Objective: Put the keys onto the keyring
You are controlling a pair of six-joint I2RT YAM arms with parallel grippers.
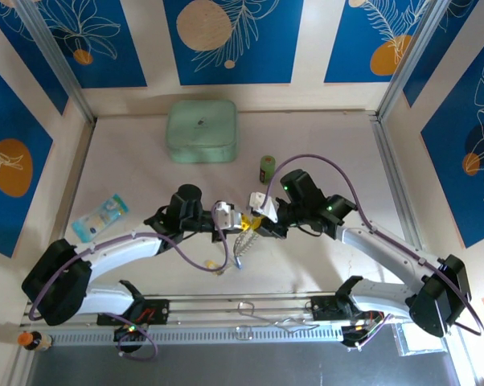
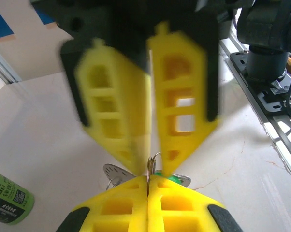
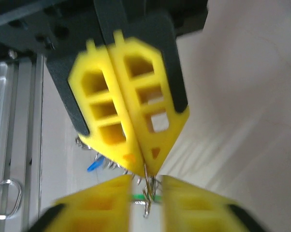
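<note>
The keyring (image 1: 242, 241) hangs between my two grippers above the middle of the table. My left gripper (image 1: 244, 223) is shut on its thin wire (image 2: 153, 162), which stands up from the closed yellow fingertips (image 2: 136, 191). My right gripper (image 1: 262, 221) faces it tip to tip. Its jaws are apart in the right wrist view, with the ring's wire (image 3: 147, 187) in the gap. A green-headed key (image 2: 168, 178) and a silvery blade (image 2: 117, 172) dangle below the ring. In front of the fingers is a blue key (image 3: 94, 164). A yellow key (image 1: 212, 264) lies on the table to the front left of the ring.
A mint-green square box (image 1: 202, 130) sits at the back. A small green cylinder (image 1: 268, 168) stands just behind the right arm. A blue and white packet (image 1: 101, 215) lies on the left. A wire clip (image 1: 246, 307) rests on the front rail.
</note>
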